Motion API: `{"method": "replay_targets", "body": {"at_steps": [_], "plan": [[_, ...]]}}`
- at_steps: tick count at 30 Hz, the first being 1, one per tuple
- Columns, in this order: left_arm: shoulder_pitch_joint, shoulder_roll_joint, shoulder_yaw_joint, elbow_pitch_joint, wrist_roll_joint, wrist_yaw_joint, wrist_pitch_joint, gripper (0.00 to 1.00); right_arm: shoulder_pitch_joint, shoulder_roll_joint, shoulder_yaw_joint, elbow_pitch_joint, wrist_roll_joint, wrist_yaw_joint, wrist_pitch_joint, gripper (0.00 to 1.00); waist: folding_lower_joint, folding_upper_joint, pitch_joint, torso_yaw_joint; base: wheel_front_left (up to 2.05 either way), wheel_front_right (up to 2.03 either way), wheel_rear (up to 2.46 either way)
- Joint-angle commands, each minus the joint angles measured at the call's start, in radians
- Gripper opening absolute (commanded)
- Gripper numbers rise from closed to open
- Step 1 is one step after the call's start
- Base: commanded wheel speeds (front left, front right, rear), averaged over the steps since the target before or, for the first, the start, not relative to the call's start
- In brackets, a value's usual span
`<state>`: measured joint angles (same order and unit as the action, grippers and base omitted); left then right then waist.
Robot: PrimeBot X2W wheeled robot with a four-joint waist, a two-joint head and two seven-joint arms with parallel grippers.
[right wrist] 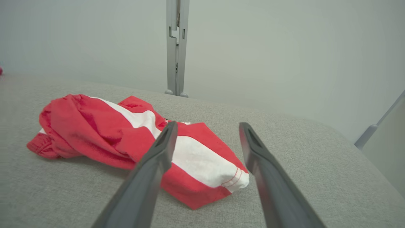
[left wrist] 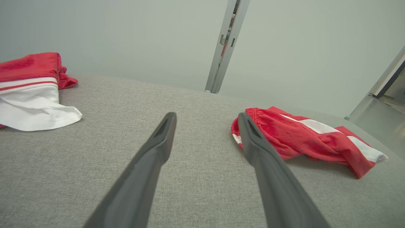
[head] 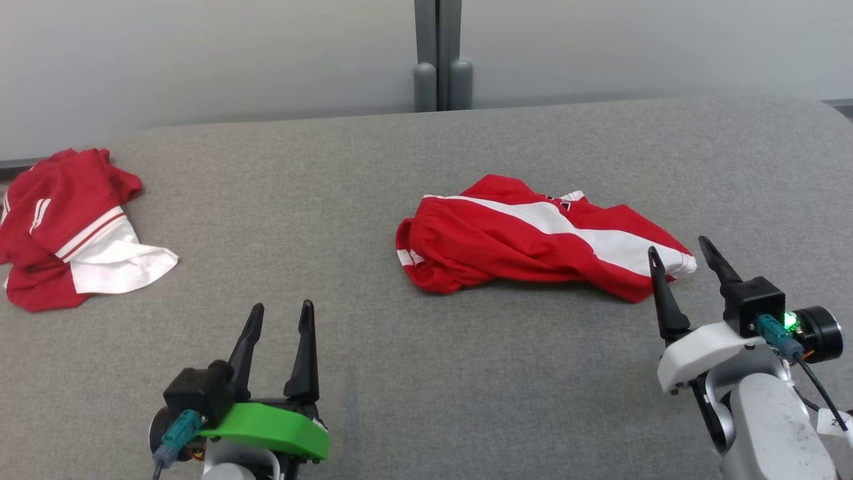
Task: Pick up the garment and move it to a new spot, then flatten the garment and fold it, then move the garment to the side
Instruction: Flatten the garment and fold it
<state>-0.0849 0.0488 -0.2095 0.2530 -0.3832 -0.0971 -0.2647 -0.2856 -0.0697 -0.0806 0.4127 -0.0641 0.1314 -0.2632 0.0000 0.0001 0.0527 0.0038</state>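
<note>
With the left gripper [head: 281,305] and the right gripper [head: 678,247] both spread apart and empty, the bunched red shorts [head: 533,243] lie on the surface [head: 426,373] just ahead of the right gripper, where a shallow pinch might catch only one layer and let them slip.

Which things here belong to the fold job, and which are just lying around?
Job:
- striped red garment, crumpled mid-table
- right gripper, open at its white-tipped end
- left gripper, open, clear of the cloth

Lying about, probably:
- red and white garment, bunched at the left edge of the table
- grey post behind the table
</note>
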Motion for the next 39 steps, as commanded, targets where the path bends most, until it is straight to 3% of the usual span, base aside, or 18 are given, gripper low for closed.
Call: {"method": "replay_targets", "body": {"at_steps": [1, 15, 33, 39], "plan": [[0.011, 0.003, 0.004, -0.004, -0.002, -0.001, 0.001, 1.0, 0.021, 0.004, 0.008, -0.012, 0.013, -0.001, -0.002, 1.0, 0.0, -0.0001, -0.008, -0.001, 0.0, 0.0, 0.0], [0.045, 0.003, 0.017, 0.007, -0.012, 0.009, 0.001, 1.0, 0.115, 0.017, 0.04, -0.049, 0.127, -0.001, -0.002, 1.0, 0.0, -0.0001, -0.035, 0.006, 0.0, 0.0, 0.0], [0.026, 0.003, 0.016, 0.012, -0.013, 0.011, 0.001, 1.0, 0.092, 0.018, 0.053, -0.055, 0.122, -0.001, -0.002, 1.0, 0.0, -0.0001, -0.013, 0.017, 0.0, 0.0, 0.0], [-0.053, 0.003, -0.045, 0.07, 0.016, -0.006, 0.0, 1.0, 0.069, 0.017, 0.059, -0.065, 0.12, -0.001, -0.002, 1.0, 0.0, -0.0001, 0.02, 0.004, 0.0, 0.0, 0.0]]}}
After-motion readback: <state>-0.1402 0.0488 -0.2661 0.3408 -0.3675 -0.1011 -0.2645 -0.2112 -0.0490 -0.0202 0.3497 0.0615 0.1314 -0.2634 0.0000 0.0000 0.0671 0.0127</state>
